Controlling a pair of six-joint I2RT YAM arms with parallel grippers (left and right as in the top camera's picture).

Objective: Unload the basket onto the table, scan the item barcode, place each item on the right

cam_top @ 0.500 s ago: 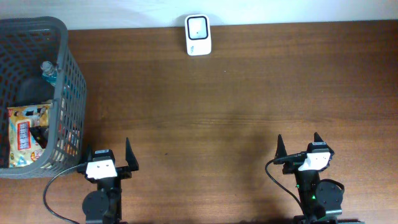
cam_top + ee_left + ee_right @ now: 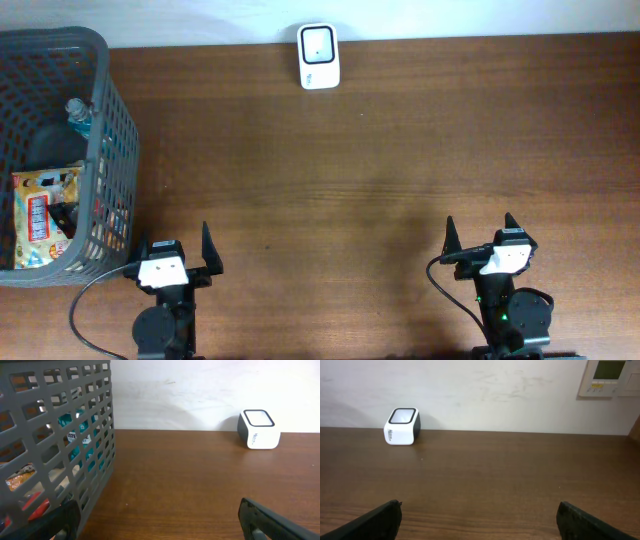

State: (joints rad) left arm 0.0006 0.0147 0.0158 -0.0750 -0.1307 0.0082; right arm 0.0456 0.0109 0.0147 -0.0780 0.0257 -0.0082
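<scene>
A white barcode scanner (image 2: 319, 56) stands at the table's far edge by the wall, also visible in the left wrist view as the scanner (image 2: 258, 429) and in the right wrist view as the scanner (image 2: 402, 426). Items lie in a grey mesh basket (image 2: 112, 125) at the far left: a yellow-orange snack packet (image 2: 40, 215) and a blue-labelled bottle (image 2: 80, 115). My left gripper (image 2: 173, 249) rests open near the front edge, just right of the basket (image 2: 90, 440). My right gripper (image 2: 478, 236) is open at the front right. Neither holds anything.
The brown wooden table (image 2: 380, 170) stretches between the arms and the scanner. A white wall runs along the back, with a beige control panel (image 2: 607, 377) on it at the right. A black cable (image 2: 85, 300) loops beside the left arm's base.
</scene>
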